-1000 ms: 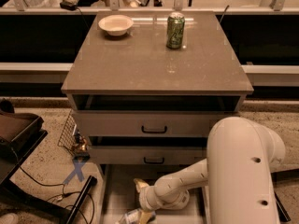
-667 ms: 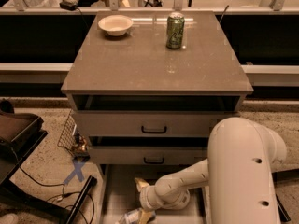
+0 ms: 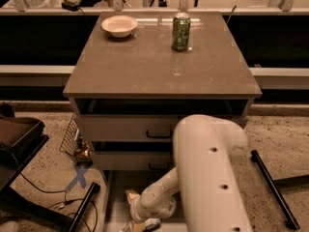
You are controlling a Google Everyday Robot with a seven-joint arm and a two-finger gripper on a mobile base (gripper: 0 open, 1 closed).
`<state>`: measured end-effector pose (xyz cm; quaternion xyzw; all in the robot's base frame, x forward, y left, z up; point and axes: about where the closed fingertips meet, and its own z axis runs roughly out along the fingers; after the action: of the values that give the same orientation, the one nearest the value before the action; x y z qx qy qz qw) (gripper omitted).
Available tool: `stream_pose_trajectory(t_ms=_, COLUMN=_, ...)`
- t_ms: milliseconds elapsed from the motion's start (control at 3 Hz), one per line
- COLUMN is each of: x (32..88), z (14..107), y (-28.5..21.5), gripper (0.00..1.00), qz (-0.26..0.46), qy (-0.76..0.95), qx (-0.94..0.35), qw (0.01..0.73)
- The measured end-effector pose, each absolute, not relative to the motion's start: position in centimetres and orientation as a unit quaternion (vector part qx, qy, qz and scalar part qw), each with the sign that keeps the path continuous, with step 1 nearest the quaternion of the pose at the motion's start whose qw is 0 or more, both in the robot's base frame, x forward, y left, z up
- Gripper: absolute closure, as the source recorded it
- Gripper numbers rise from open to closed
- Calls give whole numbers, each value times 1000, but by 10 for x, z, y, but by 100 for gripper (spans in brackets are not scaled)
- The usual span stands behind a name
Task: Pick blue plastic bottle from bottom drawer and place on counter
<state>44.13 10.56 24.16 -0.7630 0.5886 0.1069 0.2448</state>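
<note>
The bottom drawer (image 3: 114, 197) is pulled open at the foot of the cabinet. My white arm reaches down into it. The gripper (image 3: 139, 217) is low inside the drawer, at the bottom edge of the view. A small pale object that looks like the blue plastic bottle (image 3: 146, 224) lies right at the gripper, mostly cut off by the edge of the view. The counter (image 3: 159, 69) is the flat grey-brown cabinet top. It bears a green can (image 3: 181, 31) and a white bowl (image 3: 119, 25) at the back.
Two upper drawers with black handles (image 3: 158, 135) are slightly open. A black stand and cables (image 3: 53, 202) are on the floor at left, near a blue tape cross (image 3: 78, 178) and a wire basket (image 3: 72, 140). A black bar (image 3: 269, 187) lies at right.
The big upper link of my arm has swung left, now covering the right part of the cabinet front. The gripper stays low in the bottom drawer, shifted slightly left.
</note>
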Motion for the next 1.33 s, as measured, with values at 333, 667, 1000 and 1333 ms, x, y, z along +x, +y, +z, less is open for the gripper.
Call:
stream_pose_trajectory(t_ms=333, x=436, z=226, y=122, gripper=0, qz=78, qy=576, qx=-782, qw=223)
stream_pose_trajectory(t_ms=667, x=435, z=208, y=132, gripper=0, qz=50, qy=563, qx=-800, qw=199)
stream_pose_trajectory(t_ms=1000, x=434, z=190, y=137, gripper=0, qz=29, qy=549, qx=-817, qw=174)
stream_pose_trajectory(t_ms=1333, x=438, z=165, y=134, gripper=0, qz=11, qy=540, qx=-831, qw=137)
